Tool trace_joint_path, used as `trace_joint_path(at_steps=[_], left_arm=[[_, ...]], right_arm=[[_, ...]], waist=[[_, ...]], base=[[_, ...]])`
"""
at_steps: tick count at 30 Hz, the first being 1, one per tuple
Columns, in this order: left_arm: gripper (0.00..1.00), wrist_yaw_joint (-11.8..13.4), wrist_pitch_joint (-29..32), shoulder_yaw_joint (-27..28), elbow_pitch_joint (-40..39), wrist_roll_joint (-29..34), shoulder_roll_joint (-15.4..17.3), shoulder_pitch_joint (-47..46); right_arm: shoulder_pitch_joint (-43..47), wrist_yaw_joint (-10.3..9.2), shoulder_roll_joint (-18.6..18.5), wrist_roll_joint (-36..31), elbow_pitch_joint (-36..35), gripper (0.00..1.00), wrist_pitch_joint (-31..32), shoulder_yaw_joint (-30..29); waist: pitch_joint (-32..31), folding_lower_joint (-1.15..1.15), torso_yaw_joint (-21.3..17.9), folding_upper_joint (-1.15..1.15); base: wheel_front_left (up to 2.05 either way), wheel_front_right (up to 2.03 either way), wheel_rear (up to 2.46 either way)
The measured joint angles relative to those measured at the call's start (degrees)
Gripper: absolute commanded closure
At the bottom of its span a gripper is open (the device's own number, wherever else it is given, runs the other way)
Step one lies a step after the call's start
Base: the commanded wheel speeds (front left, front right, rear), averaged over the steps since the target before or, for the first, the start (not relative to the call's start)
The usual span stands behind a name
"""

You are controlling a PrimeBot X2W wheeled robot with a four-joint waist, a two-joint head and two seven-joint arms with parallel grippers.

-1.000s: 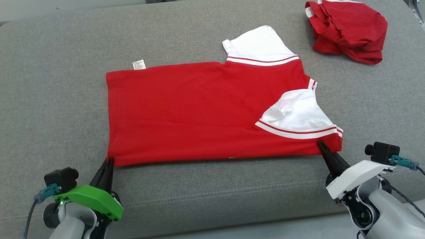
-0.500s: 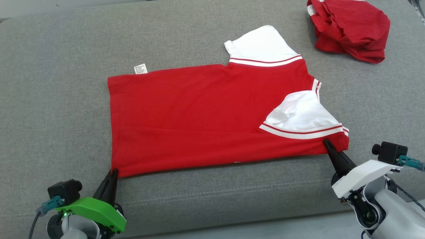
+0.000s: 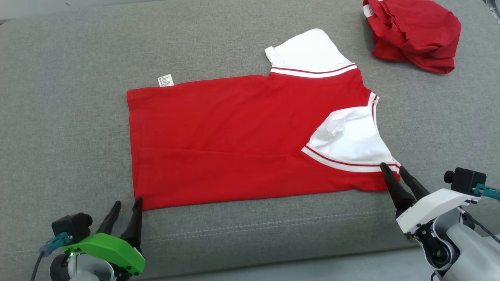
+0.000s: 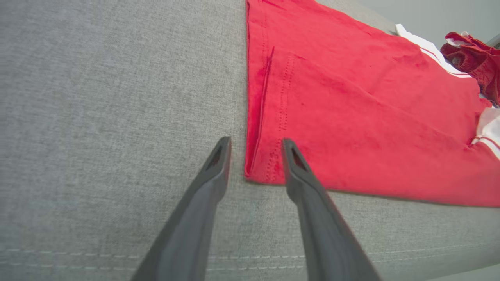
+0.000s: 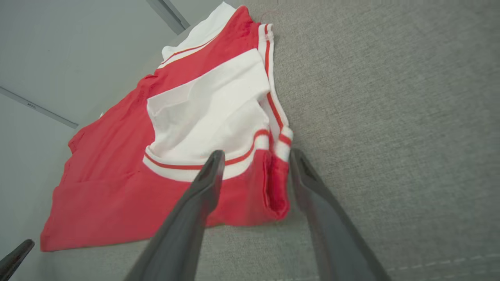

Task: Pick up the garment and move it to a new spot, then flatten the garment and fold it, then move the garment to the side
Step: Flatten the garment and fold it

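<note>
Head view: the red garment (image 3: pixel 234 136) lies spread out flat near the middle of the grey cushion (image 3: pixel 58 97).
Far sleeve: one white sleeve (image 3: pixel 312 50) sticks out from the far edge of the garment.
Near sleeve: the other white sleeve (image 3: pixel 347 136) is folded over and lies on top of the red part, at the right end.
Tag: a small white tag (image 3: pixel 165 80) pokes out at the far edge, near the left end.
Left gripper: the left gripper (image 3: pixel 127 201) sits at the near left corner of the garment. Its two fingers are spread apart and they grip nothing.
Left wrist view: the corner of the garment lies between the two fingertips. One finger is over the red cloth and the other is over the cushion.
Right gripper: the right gripper (image 3: pixel 393 167) sits at the near right corner. Its fingers are apart too, and nothing is pinched in them.
Right wrist view: the red corner with its white stripe lies in the gap between the two fingers.
Other cloth: a crumpled red cloth (image 3: pixel 414 35) lies at the far right of the cushion, well apart from the garment.
Seam: a stitched line (image 3: pixel 273 226) runs along the near side of the cushion.
</note>
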Motion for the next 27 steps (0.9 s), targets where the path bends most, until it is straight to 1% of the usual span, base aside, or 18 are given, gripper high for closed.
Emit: trace_joint_path(at_steps=[6, 10, 13, 16, 18, 23, 27], left_arm=[[0.0, 1.31, 0.0, 0.08, -1.3, 1.0, 1.09, 0.19], [0.0, 2.35, -0.01, 0.79, -3.22, 2.07, 2.2, 0.18], [0.0, 3.49, -0.09, 1.55, -5.0, 2.88, 3.71, 0.12], [0.0, 3.92, -0.11, 1.79, -6.9, 5.05, 4.82, -0.18], [0.0, 4.05, -0.26, 1.82, -7.97, 5.61, 5.19, -0.57], [0.0, 4.36, -0.26, 1.91, -10.35, 7.36, 6.55, -2.0], [0.0, 4.75, -0.27, 2.08, -12.7, 8.37, 7.5, -4.0]], right_arm=[[0.0, -0.01, -0.33, -0.09, 0.02, 0.0, -0.02, -0.25], [0.0, -0.22, -0.94, -0.31, 0.14, 0.0, -0.04, -1.42], [-0.01, -1.23, -2.22, -0.49, 0.12, 0.0, -0.3, -3.07], [-0.05, -2.08, -3.63, -1.02, -0.23, 0.0, -0.46, -4.95], [-0.27, -2.3, -4.19, -1.63, -0.89, 0.0, -0.52, -6.01], [-1.75, -3.0, -4.25, -4.3, -4.46, 0.0, -0.55, -9.13], [-4.69, -3.22, -4.17, -6.77, -7.46, 0.0, -0.71, -9.48]], waist=[[-0.01, 0.0, -0.36, 0.0], [-0.05, 0.0, -0.48, 0.0], [-0.12, 0.0, -0.51, 0.0], [-0.26, 0.0, -0.53, 0.0], [-0.35, 0.0, -0.57, 0.0], [-0.4, 0.0, -0.82, 0.0], [0.5, 0.0, -1.13, 0.0]], base=[[0.0, 0.0, 0.0], [0.0, 0.0, 0.0], [0.0, 0.0, 0.0], [0.0, 0.0, 0.0], [0.0, 0.0, 0.0], [0.0, 0.0, 0.0], [0.0, 0.0, 0.0]])
